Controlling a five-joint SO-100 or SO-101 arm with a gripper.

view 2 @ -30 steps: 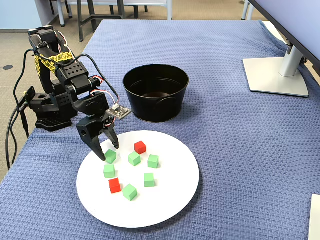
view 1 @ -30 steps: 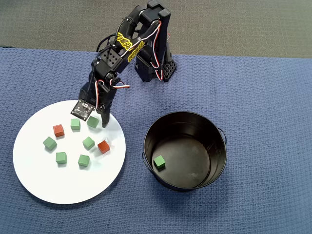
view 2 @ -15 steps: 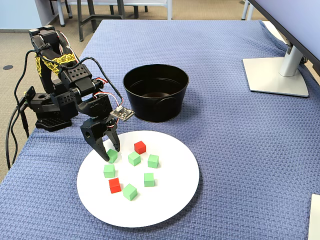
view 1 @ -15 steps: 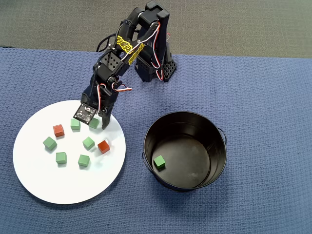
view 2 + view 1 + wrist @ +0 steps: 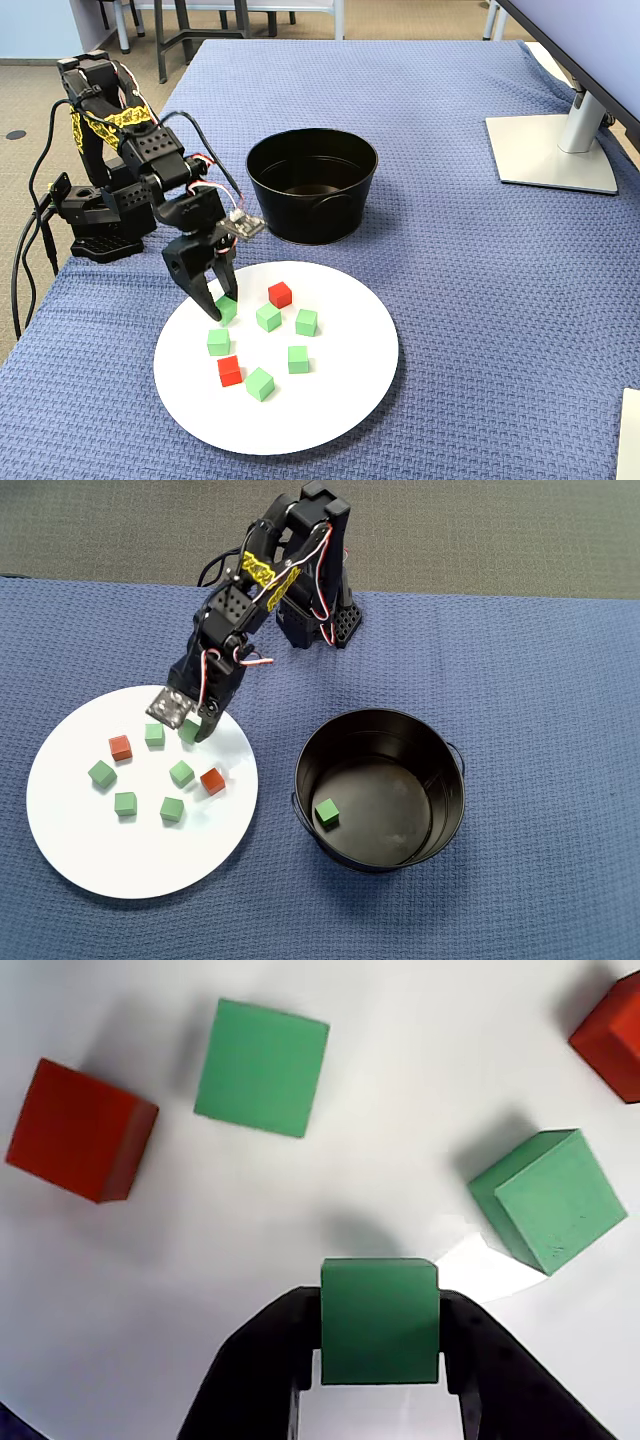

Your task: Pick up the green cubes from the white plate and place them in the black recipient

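Observation:
My gripper (image 5: pixel 380 1332) is shut on one green cube (image 5: pixel 380 1320), held squarely between the two black fingers (image 5: pixel 270 1370) at the white plate's (image 5: pixel 120 865) upper rim. The same held cube (image 5: pixel 187 730) shows under the gripper (image 5: pixel 195 730) in the overhead view and in the fixed view (image 5: pixel 228 307). Whether it touches the plate I cannot tell. Several more green cubes (image 5: pixel 181 773) lie loose on the plate (image 5: pixel 330 400). The black recipient (image 5: pixel 450 810) stands to the plate's right with one green cube (image 5: pixel 326 812) on its bottom.
Two red cubes (image 5: pixel 120 747) (image 5: pixel 212 781) lie among the green ones. The arm's base (image 5: pixel 320 620) stands at the back edge of the blue cloth. A monitor foot (image 5: pixel 550 150) sits at the right in the fixed view.
The jaws, open around the cube a second ago, have shut on it. The wrist has shifted slightly; the other cubes have not moved.

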